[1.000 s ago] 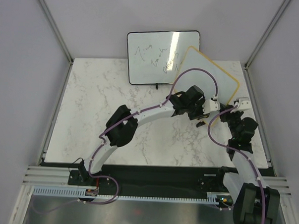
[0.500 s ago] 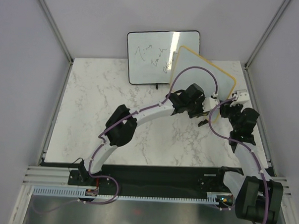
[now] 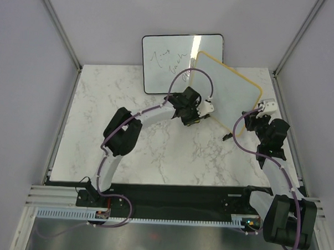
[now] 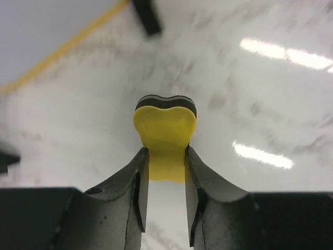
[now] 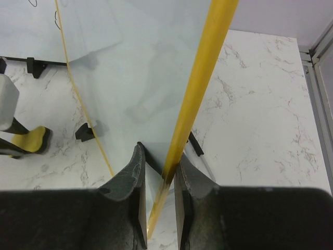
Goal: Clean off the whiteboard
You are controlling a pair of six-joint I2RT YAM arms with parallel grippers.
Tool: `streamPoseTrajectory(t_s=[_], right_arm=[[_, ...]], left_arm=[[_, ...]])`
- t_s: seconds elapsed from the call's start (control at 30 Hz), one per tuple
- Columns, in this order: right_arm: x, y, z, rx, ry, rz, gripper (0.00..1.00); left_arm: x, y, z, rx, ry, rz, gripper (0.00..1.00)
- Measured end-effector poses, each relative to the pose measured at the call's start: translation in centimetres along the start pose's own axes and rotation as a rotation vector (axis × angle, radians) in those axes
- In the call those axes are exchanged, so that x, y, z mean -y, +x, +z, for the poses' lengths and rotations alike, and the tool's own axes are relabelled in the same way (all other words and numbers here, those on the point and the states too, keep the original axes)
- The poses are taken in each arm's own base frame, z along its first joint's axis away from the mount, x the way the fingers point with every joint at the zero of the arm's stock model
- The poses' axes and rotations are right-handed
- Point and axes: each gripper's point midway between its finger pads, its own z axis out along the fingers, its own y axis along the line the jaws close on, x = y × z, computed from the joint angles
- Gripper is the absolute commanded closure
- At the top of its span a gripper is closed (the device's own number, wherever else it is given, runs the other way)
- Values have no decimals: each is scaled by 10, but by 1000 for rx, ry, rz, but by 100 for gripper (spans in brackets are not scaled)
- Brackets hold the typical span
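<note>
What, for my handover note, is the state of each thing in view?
tan-framed whiteboard: tilted up on edge, frame clamped by right gripper
black-framed whiteboard: standing upright at the back, handwriting on it
yellow eraser: held in left gripper
left gripper: shut on the eraser
right gripper: shut on the whiteboard's frame

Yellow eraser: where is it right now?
Top view: clamped in the left end effector, the yellow eraser hangs above the table, just left of the tan-framed whiteboard held by the right end effector.
</note>
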Motion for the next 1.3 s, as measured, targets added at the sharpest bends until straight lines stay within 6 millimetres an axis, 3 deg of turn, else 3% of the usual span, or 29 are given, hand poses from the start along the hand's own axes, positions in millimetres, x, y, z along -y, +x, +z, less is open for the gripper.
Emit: streamPoseTrajectory(t_s=[0.13, 0.23, 0.27, 0.33, 0.37, 0.43, 0.47, 0.6, 0.7, 0.77, 0.87, 0.97, 1.1, 1.3], right_arm=[[-1, 1, 0, -5, -6, -1, 100], [-1, 3, -1, -11, -9, -2, 100], [-1, 4, -1, -13, -11, -4, 100], [-1, 6, -1, -21, -14, -3, 100], [-1, 7, -1, -27, -15, -3, 100], [-1, 11, -1, -39, -18, -1, 100], [-1, 13, -1, -46, -20, 2, 100], [0, 22, -1, -77, -23, 11, 100], [1, 22, 0, -86, -29, 17, 100], [2, 22, 0, -91, -35, 18, 100], [3, 23, 0, -100, -46, 16, 100], [5, 24, 1, -119, -54, 22, 100], [8, 25, 1, -136, -61, 32, 100], [13, 26, -2, -144, -56, 43, 100]], left_arm=[[-31, 77, -21, -140, -47, -62, 98], [-58, 109, -43, -176, -91, -116, 93], [-65, 118, -50, -186, -104, -132, 77], [-78, 138, -63, -217, -134, -162, 55], [-81, 147, -67, -232, -138, -172, 38], [-79, 156, -70, -249, -128, -171, 18], [-76, 158, -71, -253, -116, -167, 16], [-65, 140, -72, -200, -63, -162, 11], [-75, 107, -78, -107, -57, -189, 12], [-94, 77, -86, -14, -88, -223, 13], [-145, 25, -103, 154, -180, -274, 16], [-188, -9, -108, 281, -256, -302, 19], [-198, -10, -93, 305, -255, -341, 22], [-163, -1, -60, 250, -179, -349, 22]])
